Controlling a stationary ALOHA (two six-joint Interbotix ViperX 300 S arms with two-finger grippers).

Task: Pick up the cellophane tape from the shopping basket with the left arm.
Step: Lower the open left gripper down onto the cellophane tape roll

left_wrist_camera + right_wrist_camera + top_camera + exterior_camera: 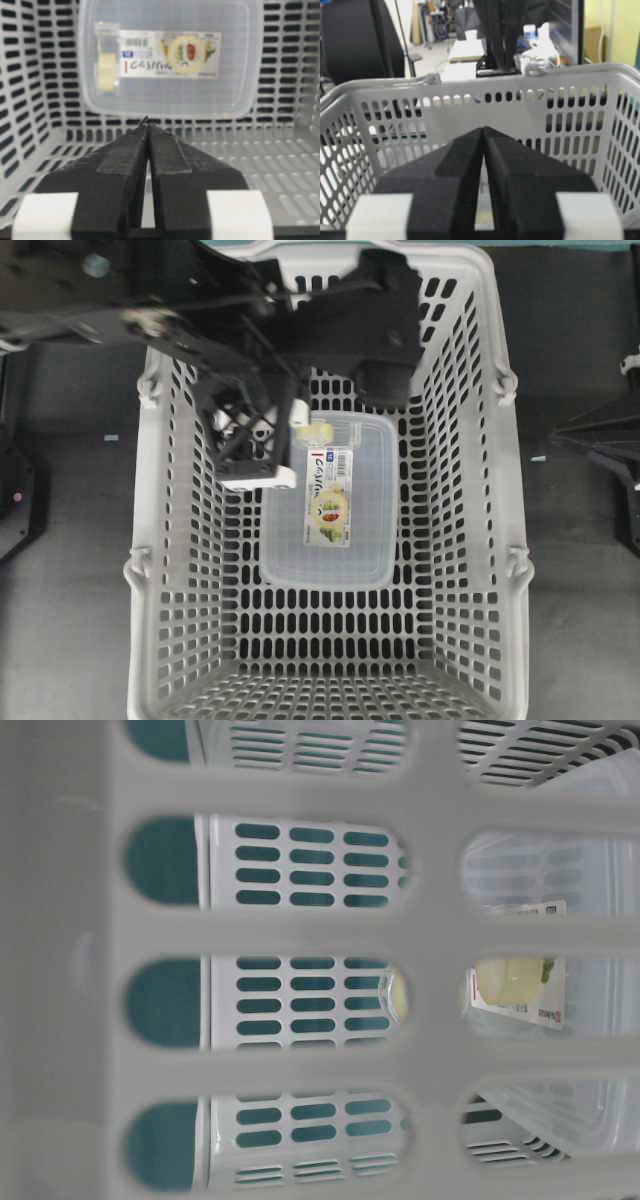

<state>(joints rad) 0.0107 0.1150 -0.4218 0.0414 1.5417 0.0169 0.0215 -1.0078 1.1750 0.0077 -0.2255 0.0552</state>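
Left wrist view: left gripper (148, 125) pressed together, empty, inside shopping basket (35, 90). Cellophane tape (106, 72) at 11 o'clock, touching clear container (200, 95) left end. Best spread the jaws first, approach tape square, avoid container rim.

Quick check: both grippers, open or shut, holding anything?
Left gripper: shut, empty, inside the basket.
Right gripper: shut, empty, outside the basket.

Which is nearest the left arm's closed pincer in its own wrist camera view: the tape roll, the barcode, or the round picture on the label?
From the left gripper:
1. Cellophane tape, upper left.
2. Round picture, upper right; close to the tape's distance, hard to separate.
3. Barcode, highest.
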